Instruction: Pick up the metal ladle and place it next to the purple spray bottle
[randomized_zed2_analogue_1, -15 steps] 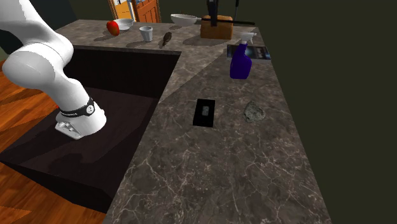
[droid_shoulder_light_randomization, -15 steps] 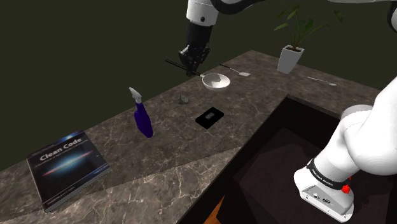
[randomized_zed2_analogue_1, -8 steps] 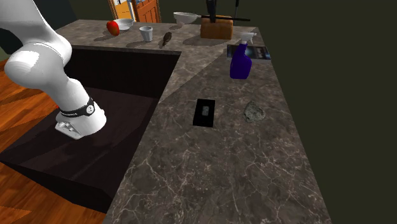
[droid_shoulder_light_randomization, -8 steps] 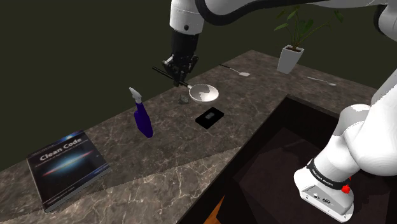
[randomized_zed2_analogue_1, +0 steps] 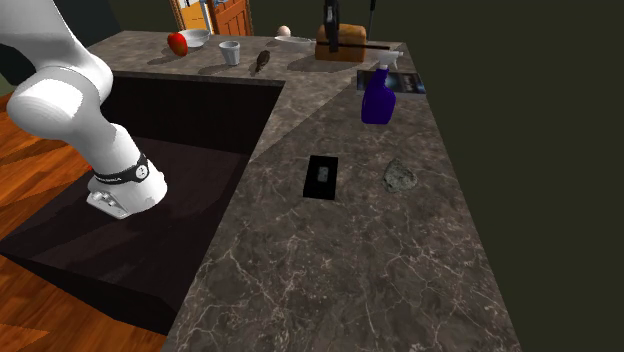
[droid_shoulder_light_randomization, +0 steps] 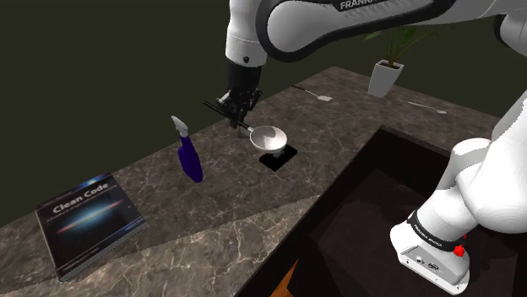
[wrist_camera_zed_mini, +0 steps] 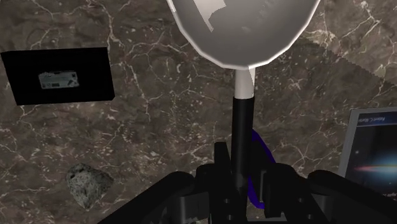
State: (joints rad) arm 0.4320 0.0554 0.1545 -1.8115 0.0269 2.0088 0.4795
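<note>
I'm working over a broad marbled counter [droid_shoulder_light_randomization: 228,211], with a dark sunken basin [droid_shoulder_light_randomization: 372,211] running along its 4 o'clock side. That drop is my first worry, because anything released too far that way could roll off the edge. In the shoulder view the book [droid_shoulder_light_randomization: 89,221] lies flat at 8 o'clock from the target. It limits the free stone on that side, so an overshoot would put the ladle on its cover. The ladle [droid_shoulder_light_randomization: 268,137] looks to be in the air above the counter. Its pale bowl hangs at 4 o'clock from the gripper [droid_shoulder_light_randomization: 237,112], and the black handle runs back through the jaws, which are pinched narrowly on it. Since the bowl sits well out from the grip, I judge it could swivel between the fingers if I swing or stop sharply, and then the placement would be off. The purple spray bottle [droid_shoulder_light_randomization: 190,159] stands upright at 8 o'clock from the bowl, near but apart. It is tall and narrow, so a low sweep with the bowl or the handle's tail could knock it over. The black slab [droid_shoulder_light_randomization: 283,158] lies just under the bowl, at its 5 o'clock. If I lower too early, the ladle would end up perched crookedly on it. The small grey stone [wrist_camera_zed_mini: 89,183] beside that slab could also tilt the bowl if I lowered onto it.
</note>
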